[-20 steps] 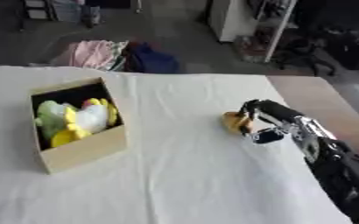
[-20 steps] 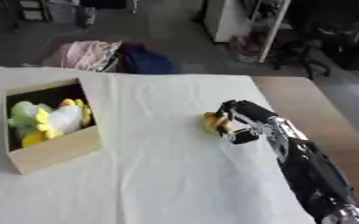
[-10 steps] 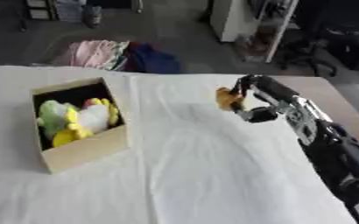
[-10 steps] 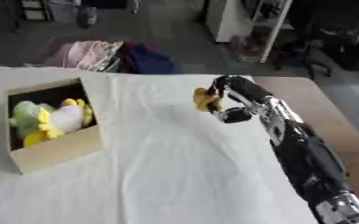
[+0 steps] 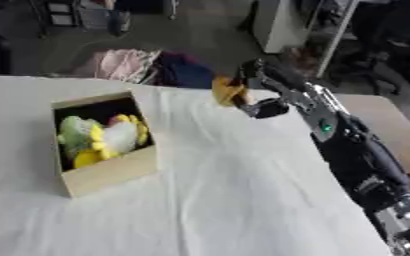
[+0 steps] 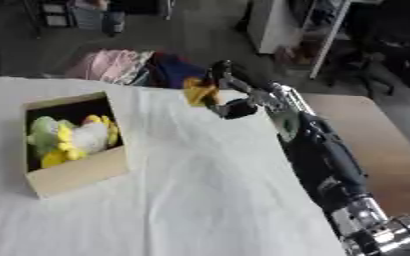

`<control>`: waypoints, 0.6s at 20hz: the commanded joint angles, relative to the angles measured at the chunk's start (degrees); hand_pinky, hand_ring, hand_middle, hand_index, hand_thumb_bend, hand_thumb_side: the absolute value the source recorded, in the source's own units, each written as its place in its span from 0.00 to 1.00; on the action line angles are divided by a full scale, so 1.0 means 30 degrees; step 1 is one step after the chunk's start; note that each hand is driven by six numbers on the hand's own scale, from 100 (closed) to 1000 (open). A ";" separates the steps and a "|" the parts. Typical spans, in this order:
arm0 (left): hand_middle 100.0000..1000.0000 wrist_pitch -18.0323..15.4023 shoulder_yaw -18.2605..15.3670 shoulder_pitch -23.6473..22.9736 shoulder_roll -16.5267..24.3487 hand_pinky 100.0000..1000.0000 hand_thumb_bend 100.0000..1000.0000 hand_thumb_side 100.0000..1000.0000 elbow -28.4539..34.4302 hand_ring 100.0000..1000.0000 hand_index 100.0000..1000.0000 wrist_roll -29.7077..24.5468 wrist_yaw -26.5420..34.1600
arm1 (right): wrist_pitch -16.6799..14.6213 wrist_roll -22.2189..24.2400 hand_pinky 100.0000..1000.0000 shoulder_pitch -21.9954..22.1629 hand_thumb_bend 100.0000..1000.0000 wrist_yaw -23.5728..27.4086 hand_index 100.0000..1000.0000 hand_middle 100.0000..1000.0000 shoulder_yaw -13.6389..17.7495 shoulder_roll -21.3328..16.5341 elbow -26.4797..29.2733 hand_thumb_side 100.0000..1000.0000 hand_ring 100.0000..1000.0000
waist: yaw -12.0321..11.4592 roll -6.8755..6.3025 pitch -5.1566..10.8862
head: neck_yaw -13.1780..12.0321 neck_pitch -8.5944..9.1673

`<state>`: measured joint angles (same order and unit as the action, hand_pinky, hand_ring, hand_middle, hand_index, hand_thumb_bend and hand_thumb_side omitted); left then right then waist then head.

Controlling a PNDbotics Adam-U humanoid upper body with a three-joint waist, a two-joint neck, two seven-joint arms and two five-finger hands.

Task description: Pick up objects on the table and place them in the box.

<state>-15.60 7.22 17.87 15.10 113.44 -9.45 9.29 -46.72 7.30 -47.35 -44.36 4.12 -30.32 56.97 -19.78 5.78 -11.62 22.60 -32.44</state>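
Note:
My right hand hangs in the air above the far middle of the white table, fingers curled round a small orange-yellow object. It is to the right of the cardboard box, with a wide gap between them. The box stands at the left of the table and holds soft toys, a green one, a white one and yellow pieces. My left hand shows in no view.
Pink and dark cloth bundles lie on the floor beyond the table's far edge. A brown tabletop strip runs along the right side. Office chairs and furniture stand at the back right.
My right hand has lifted the orange-yellow object off the table at the right and carried it up and leftward, toward the box. The camera view has also shifted.

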 commanded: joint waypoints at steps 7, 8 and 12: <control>0.51 -0.0037 0.0144 0.1234 0.0251 0.68 0.00 0.55 0.0384 0.65 0.71 -0.0111 0.1181 | -0.0917 0.0946 0.66 -0.1419 0.00 -0.0156 0.31 0.14 -0.0230 0.1321 0.0330 0.03 0.46 | -0.1403 0.0647 0.0517 | 0.0775 0.0434; 0.51 -0.0019 0.0192 0.1346 0.0233 0.68 0.00 0.55 0.0384 0.65 0.71 -0.0161 0.1276 | -0.1043 0.0996 0.66 -0.1495 0.00 -0.0248 0.32 0.15 -0.0252 0.1550 0.0269 0.03 0.46 | -0.1589 0.0707 0.0527 | 0.0869 0.0440; 0.51 0.0079 0.0323 0.1626 0.0192 0.68 0.00 0.54 0.0384 0.65 0.71 -0.0318 0.1589 | -0.1431 0.0969 0.67 -0.1673 0.00 -0.0660 0.36 0.19 -0.0238 0.2257 0.0099 0.03 0.47 | -0.2136 0.0903 0.0563 | 0.1120 0.0420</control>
<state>-15.37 8.01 21.86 15.12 113.45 -10.11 13.54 -50.47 10.24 -50.97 -45.77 3.13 -23.06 56.84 -26.36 8.24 -11.62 25.56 -31.70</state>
